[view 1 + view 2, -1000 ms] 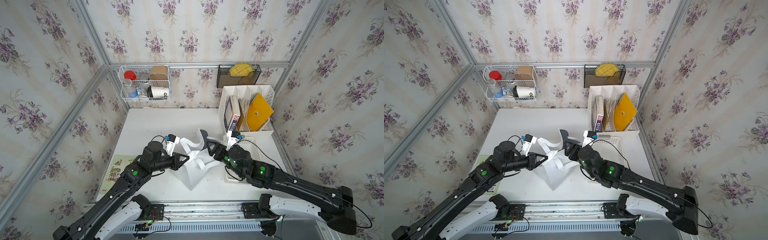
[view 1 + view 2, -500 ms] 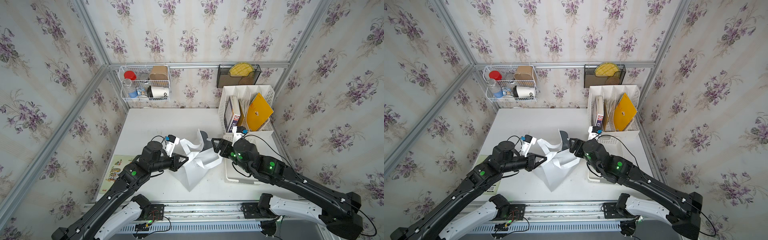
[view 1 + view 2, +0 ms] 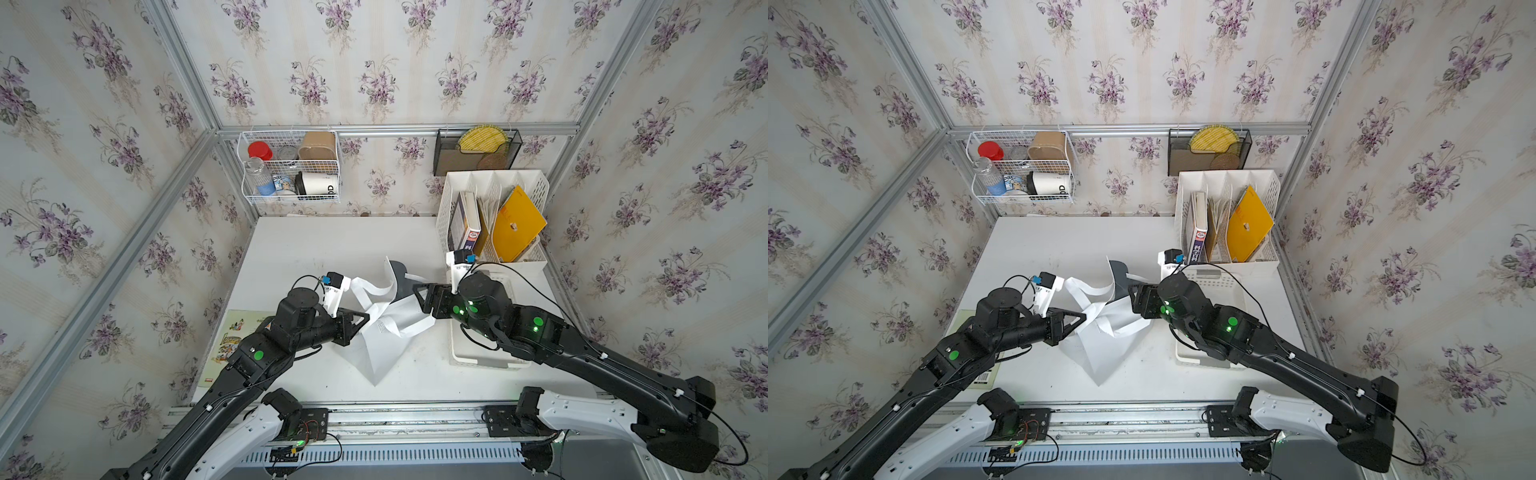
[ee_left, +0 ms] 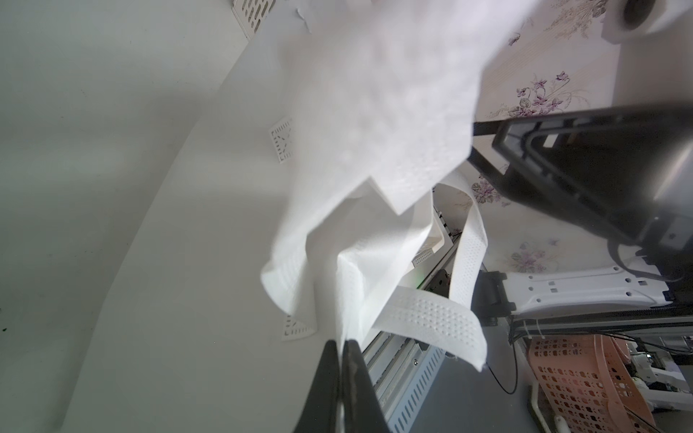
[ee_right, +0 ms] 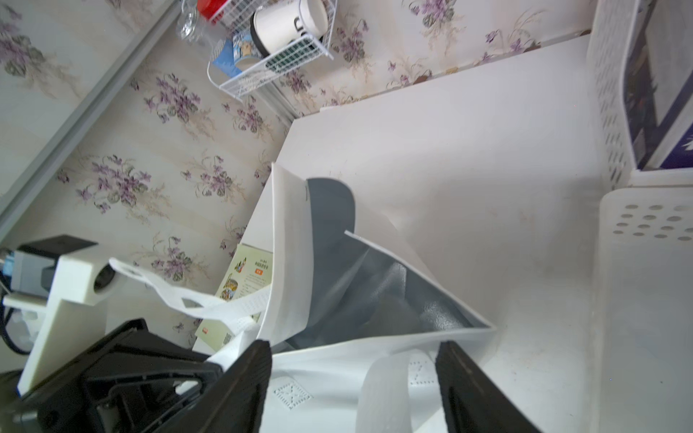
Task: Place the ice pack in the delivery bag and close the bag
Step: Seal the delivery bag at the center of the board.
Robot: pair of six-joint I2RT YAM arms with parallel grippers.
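Note:
The delivery bag (image 3: 382, 336) (image 3: 1100, 345) lies crumpled mid-table, white outside with silver lining (image 5: 348, 270) showing at its open mouth. My left gripper (image 3: 365, 320) (image 3: 1081, 319) (image 4: 343, 343) is shut on a fold of the bag's white edge (image 4: 348, 292), with a strap handle (image 4: 431, 318) hanging beside it. At the bag's right rim my right gripper (image 3: 419, 297) (image 3: 1133, 297) (image 5: 352, 346) is open. The bag's outer wall and a strap lie just beyond its fingers (image 5: 258, 360), ungripped. The ice pack is hidden or out of view.
A low white perforated tray (image 3: 486, 361) lies under the right arm. A white file organizer (image 3: 494, 224) with books stands at the back right. A wire basket (image 3: 291, 170) and a black mesh holder (image 3: 476, 151) hang on the back wall. A leaflet (image 3: 232, 345) lies at the left edge.
The right wrist has swung toward the back of the table while its open jaws stayed at the bag's rim. The left gripper has kept its hold while shifting slightly to the left.

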